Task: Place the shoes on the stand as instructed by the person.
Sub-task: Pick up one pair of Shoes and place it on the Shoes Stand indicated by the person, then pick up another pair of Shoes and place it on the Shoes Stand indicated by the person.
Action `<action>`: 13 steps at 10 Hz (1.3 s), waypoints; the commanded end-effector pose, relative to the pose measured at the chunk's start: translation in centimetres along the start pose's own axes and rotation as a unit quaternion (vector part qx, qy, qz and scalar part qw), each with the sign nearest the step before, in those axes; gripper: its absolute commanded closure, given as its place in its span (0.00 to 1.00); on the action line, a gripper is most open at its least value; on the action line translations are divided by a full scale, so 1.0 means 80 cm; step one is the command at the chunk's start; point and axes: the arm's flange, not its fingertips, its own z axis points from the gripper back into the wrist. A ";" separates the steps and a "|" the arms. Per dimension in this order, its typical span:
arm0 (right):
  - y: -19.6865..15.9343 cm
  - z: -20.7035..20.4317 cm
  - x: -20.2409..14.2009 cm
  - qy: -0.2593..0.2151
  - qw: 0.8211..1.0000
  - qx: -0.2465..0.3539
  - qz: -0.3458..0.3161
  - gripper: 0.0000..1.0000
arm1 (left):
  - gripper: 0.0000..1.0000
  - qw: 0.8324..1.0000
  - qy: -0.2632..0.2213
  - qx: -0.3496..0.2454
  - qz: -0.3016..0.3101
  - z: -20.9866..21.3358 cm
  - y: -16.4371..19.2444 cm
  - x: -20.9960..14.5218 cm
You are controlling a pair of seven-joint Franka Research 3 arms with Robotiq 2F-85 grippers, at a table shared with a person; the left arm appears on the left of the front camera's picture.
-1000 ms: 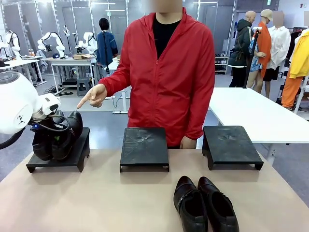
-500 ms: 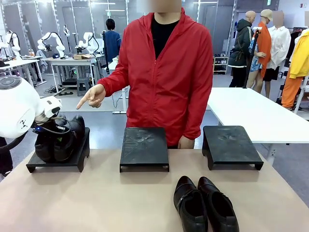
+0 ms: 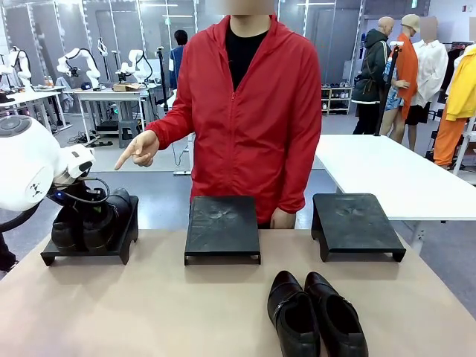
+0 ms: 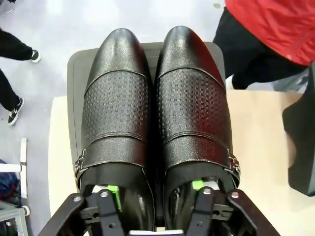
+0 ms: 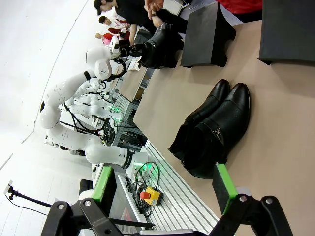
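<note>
One pair of black shoes [image 4: 156, 98] rests side by side on the left stand [image 3: 89, 249], toes toward the person. My left gripper [image 4: 156, 189] hangs over the heels, open, with one green pad [image 4: 113, 189] inside each shoe's opening. In the front view the left gripper [image 3: 80, 204] sits on top of that pair [image 3: 97, 222]. A second pair of shoes [image 3: 316, 316] lies on the table near my edge. My right gripper [image 5: 162, 182] is open and holds nothing, well back from that pair [image 5: 216, 128]. The person [image 3: 253, 111] in red points a hand [image 3: 137, 149] at the left stand.
A black middle stand [image 3: 223, 227] and a black right stand [image 3: 355, 223] stand bare along the table's far edge. The person's other hand [image 3: 281, 219] rests behind the middle stand. A white table [image 3: 387, 175] lies beyond at the right.
The left gripper has let go of the pair on the left stand and spread its fingers apart. The person still points; the right arm has not moved.
</note>
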 end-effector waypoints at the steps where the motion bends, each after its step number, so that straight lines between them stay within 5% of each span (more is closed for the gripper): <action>1: 0.000 0.001 0.001 -0.004 1.000 0.004 0.008 0.00 | 0.03 1.000 -0.015 0.013 0.004 0.003 -0.004 0.006; 6: 0.000 0.001 0.001 -0.004 1.000 0.004 0.008 0.00 | 0.00 1.000 0.007 -0.018 0.013 0.047 -0.004 -0.004; 7: 0.000 0.001 0.001 -0.004 1.000 0.004 0.008 0.00 | 0.00 1.000 -0.009 -0.002 0.002 0.016 -0.003 0.005; 13: 0.000 0.001 0.001 -0.004 1.000 0.004 0.008 0.00 | 0.00 1.000 -0.009 -0.002 0.002 0.016 -0.003 0.005</action>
